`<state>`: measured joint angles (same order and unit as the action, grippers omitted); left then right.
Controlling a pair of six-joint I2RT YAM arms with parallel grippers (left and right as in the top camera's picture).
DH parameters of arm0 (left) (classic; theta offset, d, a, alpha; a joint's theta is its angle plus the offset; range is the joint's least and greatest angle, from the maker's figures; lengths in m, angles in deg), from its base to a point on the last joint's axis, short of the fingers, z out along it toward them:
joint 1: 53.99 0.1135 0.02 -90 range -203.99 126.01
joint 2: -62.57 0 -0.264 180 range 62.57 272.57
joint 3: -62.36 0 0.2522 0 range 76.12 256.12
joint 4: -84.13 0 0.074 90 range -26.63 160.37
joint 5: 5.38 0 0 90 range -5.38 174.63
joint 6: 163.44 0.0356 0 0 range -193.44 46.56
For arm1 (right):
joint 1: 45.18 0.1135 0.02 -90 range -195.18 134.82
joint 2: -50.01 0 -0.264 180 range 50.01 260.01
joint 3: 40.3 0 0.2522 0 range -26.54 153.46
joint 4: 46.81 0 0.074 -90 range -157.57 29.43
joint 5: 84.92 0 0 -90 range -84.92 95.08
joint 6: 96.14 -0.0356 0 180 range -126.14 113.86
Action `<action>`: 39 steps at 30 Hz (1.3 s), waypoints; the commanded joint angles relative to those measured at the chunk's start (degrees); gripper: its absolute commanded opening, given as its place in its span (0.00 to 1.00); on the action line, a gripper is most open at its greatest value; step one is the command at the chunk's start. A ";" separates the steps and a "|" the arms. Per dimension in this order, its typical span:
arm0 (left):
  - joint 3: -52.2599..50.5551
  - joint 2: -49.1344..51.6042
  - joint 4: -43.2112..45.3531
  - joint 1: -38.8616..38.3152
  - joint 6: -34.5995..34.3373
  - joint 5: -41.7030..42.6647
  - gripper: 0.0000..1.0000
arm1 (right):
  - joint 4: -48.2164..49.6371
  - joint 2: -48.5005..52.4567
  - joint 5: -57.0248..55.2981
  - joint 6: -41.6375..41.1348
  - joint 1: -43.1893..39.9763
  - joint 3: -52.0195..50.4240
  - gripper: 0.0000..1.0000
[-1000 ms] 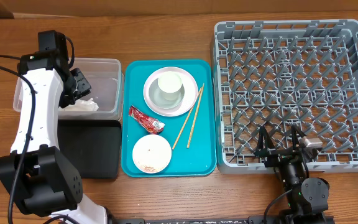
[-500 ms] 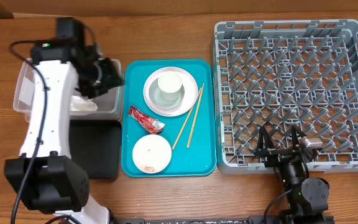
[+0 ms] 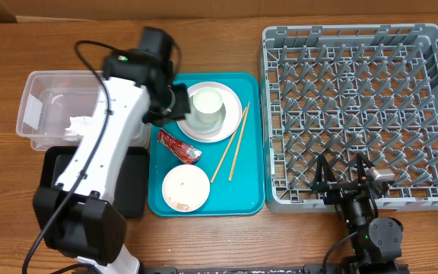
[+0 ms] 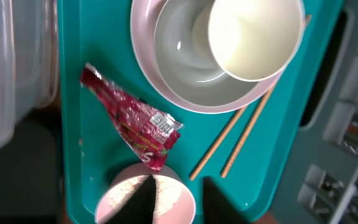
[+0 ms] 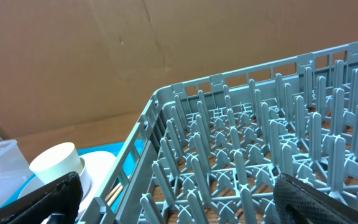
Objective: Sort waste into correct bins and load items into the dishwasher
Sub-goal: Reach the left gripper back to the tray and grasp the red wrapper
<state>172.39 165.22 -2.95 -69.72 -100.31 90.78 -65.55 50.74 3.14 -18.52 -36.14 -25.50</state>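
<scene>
The left gripper (image 3: 175, 104) hangs over the left half of the teal tray (image 3: 245, 183), close beside the round pink-white plate (image 4: 143, 65). The red crinkled wrapper (image 4: 132, 124) lies flat on the tray, near the gripper on the side toward the table's front edge. In the wrist view the wrapper sits just ahead of the two dark fingertips (image 4: 140, 200) and a little to the left. The fingertips stand apart with nothing between them, touching neither the wrapper nor the pale pink bowl (image 3: 185, 187) beneath. That bowl holds scattered whitish rice grains (image 4: 129, 186). On the plate rests the grey-green bowl (image 4: 179, 53), with the small white cup (image 4: 253, 31) inside it. The wooden chopsticks (image 3: 233, 148) lie slanted beside the plate, one end against its rim. The crumpled white napkin (image 3: 74, 126) sits in the clear tub (image 3: 33, 106) left of the tray, and the black tray (image 3: 131, 186) lies in front of the tub. At the near edge of the grey dish rack (image 3: 268, 114), the right gripper (image 3: 342, 173) hovers with its jaws spread wide, holding nothing.
</scene>
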 commanded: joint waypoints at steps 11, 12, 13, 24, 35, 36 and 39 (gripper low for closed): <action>-14.93 0.04 5.88 -4.87 -28.70 -9.31 0.48 | 0.37 -0.39 -0.50 0.37 -0.17 -0.59 1.00; -16.02 0.04 6.73 -4.87 -28.70 -9.11 0.47 | 0.37 -0.39 -0.50 0.37 -0.17 -0.59 1.00; -17.00 0.04 7.63 -4.87 -28.70 -9.07 0.45 | 0.37 -0.39 -0.50 0.37 -0.17 -0.59 1.00; -23.71 0.07 14.58 -4.92 -28.70 -9.33 0.40 | 0.37 -0.39 -0.50 0.37 -0.17 -0.59 1.00; -29.14 0.09 20.37 -4.92 -28.65 -9.68 0.36 | 0.37 -0.39 -0.50 0.37 -0.17 -0.59 1.00; -29.59 0.09 20.98 -4.92 -28.63 -9.77 0.36 | 0.37 -0.39 -0.50 0.37 -0.17 -0.59 1.00; -30.95 0.09 22.67 -4.92 -28.63 -9.75 0.36 | 0.37 -0.39 -0.50 0.37 -0.17 -0.59 1.00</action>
<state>142.76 165.22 18.80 -74.26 -128.03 82.19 -65.57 50.74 3.16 -18.50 -36.14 -25.50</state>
